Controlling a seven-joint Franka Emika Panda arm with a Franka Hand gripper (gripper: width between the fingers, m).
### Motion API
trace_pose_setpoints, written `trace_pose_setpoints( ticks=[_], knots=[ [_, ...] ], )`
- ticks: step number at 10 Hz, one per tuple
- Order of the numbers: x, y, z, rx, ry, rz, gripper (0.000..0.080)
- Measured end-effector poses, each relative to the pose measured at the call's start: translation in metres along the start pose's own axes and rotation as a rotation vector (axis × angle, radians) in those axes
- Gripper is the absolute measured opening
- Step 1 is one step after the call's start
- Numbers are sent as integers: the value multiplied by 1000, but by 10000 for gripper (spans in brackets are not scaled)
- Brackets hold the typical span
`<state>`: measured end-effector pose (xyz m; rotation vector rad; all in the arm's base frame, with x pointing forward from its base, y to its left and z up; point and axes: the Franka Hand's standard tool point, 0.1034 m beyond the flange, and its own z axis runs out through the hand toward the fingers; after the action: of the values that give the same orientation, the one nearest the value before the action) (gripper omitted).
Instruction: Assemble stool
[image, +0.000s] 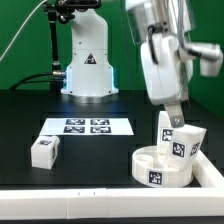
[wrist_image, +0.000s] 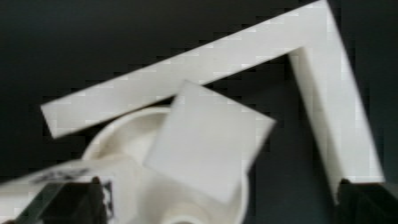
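While two legs stand in seat | claw spread, holding nothing

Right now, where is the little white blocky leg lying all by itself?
The lone white blocky leg lies on the black table at the exterior view's left, just below the marker board.

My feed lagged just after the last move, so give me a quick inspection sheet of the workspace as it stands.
Surface: black table, white border rail along the near edge.
Job's things: round seat at the exterior view's right; two legs standing in or at it, seating unclear; third leg lying apart at the left.
Clutter: marker board only.
Hand: hand open just above the legs, holding nothing.
Cables: black cable hanging behind the base.
Surroundings: green backdrop, white robot base.
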<state>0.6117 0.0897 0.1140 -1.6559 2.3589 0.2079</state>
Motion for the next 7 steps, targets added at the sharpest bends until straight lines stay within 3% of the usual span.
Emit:
trace_pose_setpoints(
  ticks=[1, 5, 6, 7],
  knots=[
    [-2, -6, -4, -3, -2, -14, 648],
    [-1, -4, -3, -5, 3, -36, 648],
    [6, -3, -3, -28, 21, -203, 648],
    [13, -4, -4, -32, 24, -290, 648]
  ],
)
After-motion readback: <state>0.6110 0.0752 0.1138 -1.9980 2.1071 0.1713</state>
